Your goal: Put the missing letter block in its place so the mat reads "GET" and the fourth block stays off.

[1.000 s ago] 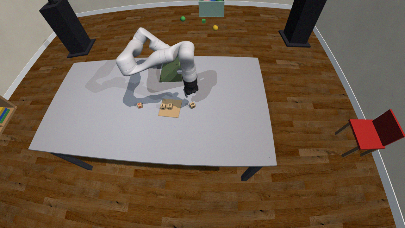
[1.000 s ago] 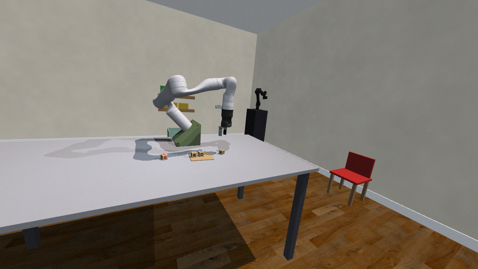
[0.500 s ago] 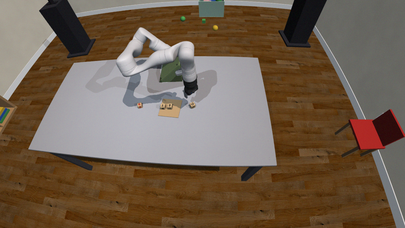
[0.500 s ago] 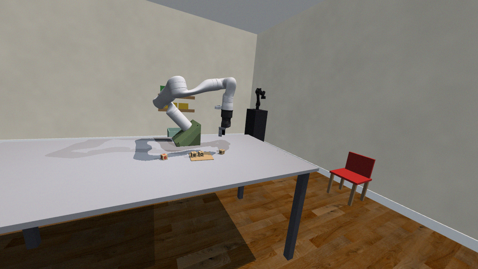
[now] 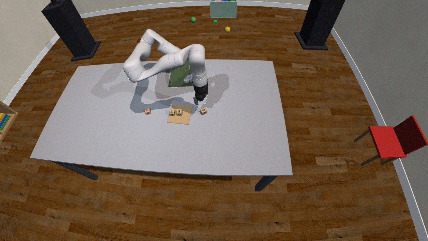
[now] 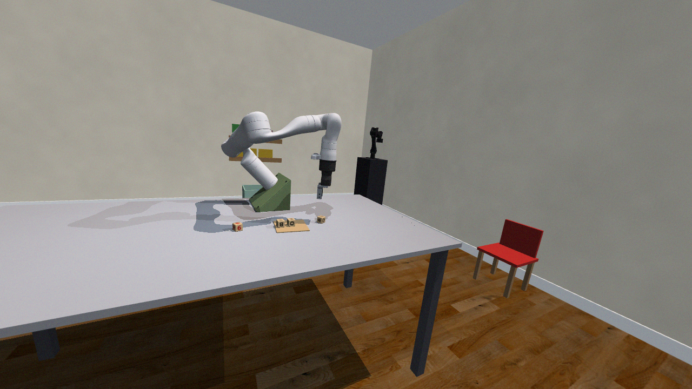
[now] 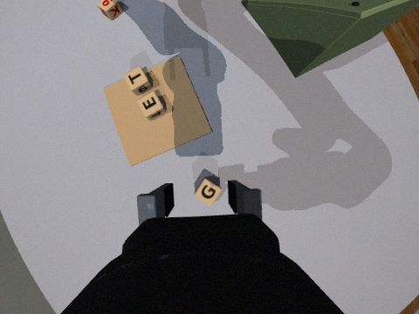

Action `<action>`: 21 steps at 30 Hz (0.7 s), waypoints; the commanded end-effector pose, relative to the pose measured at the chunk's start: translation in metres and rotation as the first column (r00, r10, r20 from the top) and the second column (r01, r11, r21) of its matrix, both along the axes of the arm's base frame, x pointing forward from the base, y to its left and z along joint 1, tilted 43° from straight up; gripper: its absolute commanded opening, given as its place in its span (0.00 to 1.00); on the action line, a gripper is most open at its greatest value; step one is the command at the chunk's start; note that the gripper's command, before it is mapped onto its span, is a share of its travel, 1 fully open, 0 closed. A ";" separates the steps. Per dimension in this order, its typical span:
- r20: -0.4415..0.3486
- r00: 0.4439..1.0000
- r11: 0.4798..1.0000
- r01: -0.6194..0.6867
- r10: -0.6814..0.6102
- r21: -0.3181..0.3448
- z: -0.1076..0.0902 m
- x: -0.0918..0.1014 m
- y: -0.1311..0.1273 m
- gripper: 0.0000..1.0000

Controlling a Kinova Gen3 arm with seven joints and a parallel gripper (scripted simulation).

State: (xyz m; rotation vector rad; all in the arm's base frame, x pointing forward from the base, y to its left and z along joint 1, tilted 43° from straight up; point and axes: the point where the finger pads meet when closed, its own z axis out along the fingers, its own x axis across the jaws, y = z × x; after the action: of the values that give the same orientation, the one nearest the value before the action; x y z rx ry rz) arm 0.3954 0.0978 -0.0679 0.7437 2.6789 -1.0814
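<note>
You are looking at the gripper [image 7: 199, 201] hanging above the G block [image 7: 208, 191] with its fingers spread wide and nothing between them; in the wrist view the block is showing between the two fingers, G face up, but the exterior view has the gripper [image 6: 320, 194] well clear of the table [image 6: 145, 270], so it is hovering, not touching. The G block [image 5: 203, 111] is sitting on the bare table just beside the mat [image 5: 179, 119], on the side facing the table's right-hand edge as the top view shows it, and off the mat. The mat is lying flat near the middle of the table, in front of the green base [image 5: 179, 79] at the far edge. On it the E block [image 5: 179, 111] and the T block [image 5: 172, 112] are standing side by side across the middle of the mat, toward its left-hand edge, close together and possibly touching, though you cannot tell that at this size. The fourth block [image 5: 147, 111], with a red mark that is probably a 6, is resting on the table well apart from the mat, toward the left-hand edge.
</note>
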 end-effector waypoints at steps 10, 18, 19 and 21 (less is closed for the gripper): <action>-0.200 0.957 0.978 -0.208 0.210 0.031 -0.001 0.001 -0.007 1.00; -0.378 0.833 0.913 -0.395 0.403 0.102 -0.002 0.004 -0.013 1.00; -0.399 0.812 0.901 -0.418 0.427 0.114 -0.003 0.004 -0.013 1.00; -0.440 0.765 0.877 -0.460 0.471 0.140 -0.004 0.005 -0.014 1.00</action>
State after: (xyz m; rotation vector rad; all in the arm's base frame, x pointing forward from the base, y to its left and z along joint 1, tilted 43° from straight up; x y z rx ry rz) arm 0.4010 0.0850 -0.0706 -0.1807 2.9942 -1.1928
